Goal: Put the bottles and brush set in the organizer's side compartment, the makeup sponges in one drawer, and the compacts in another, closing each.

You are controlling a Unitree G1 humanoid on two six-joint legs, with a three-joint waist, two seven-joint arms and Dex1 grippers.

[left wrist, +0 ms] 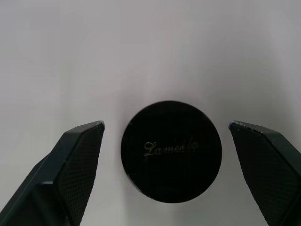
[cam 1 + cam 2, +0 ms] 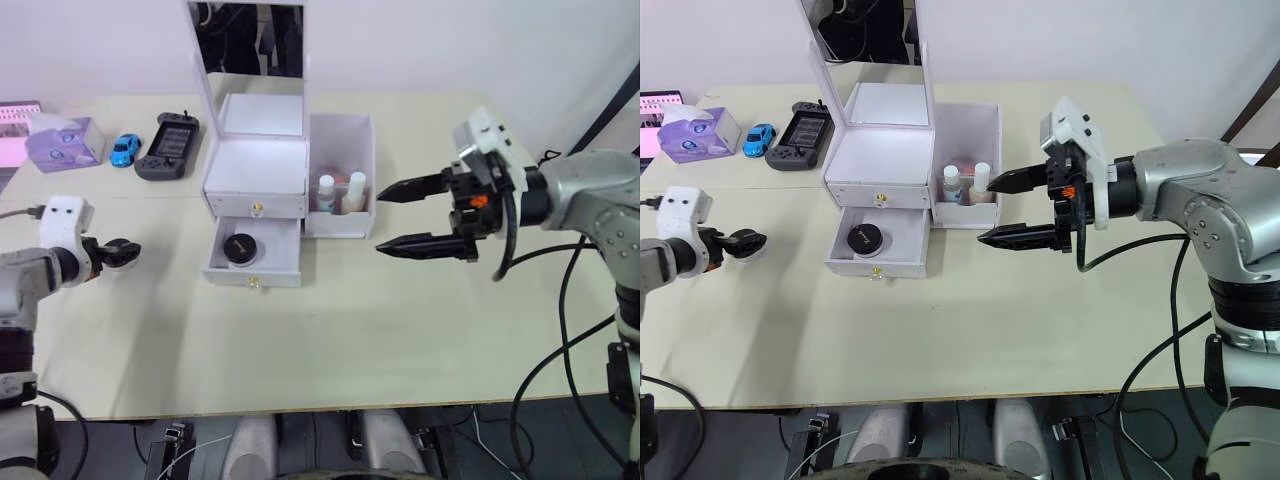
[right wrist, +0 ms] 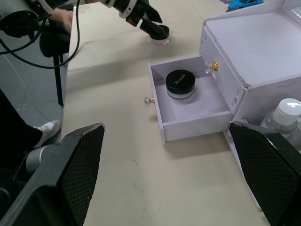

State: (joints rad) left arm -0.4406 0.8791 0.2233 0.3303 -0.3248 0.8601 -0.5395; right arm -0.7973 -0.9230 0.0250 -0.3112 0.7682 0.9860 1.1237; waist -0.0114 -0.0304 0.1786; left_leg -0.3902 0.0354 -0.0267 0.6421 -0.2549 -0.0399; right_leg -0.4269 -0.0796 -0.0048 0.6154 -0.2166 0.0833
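The white organizer (image 2: pixel 255 165) stands mid-table with its mirror upright. Its upper drawer is shut and its lower drawer (image 2: pixel 253 270) is pulled open, with one black compact (image 2: pixel 241 247) lying inside. In the side compartment (image 2: pixel 340 222) the two white-capped bottles (image 2: pixel 326 192) stand upright, and something coral shows behind them. The second compact (image 1: pixel 171 150) lies on the table to the left, between the spread fingers of my open left gripper (image 2: pixel 122 252), which do not touch it. To the right of the organizer my right gripper (image 2: pixel 379 220) hovers open and empty. The makeup sponges are out of view.
Along the back left of the table sit a pale purple box (image 2: pixel 65 140), a blue toy car (image 2: pixel 125 149) and a black handheld game console (image 2: pixel 168 146). A person's shoe (image 3: pixel 44 130) shows on the floor beside the table's front edge.
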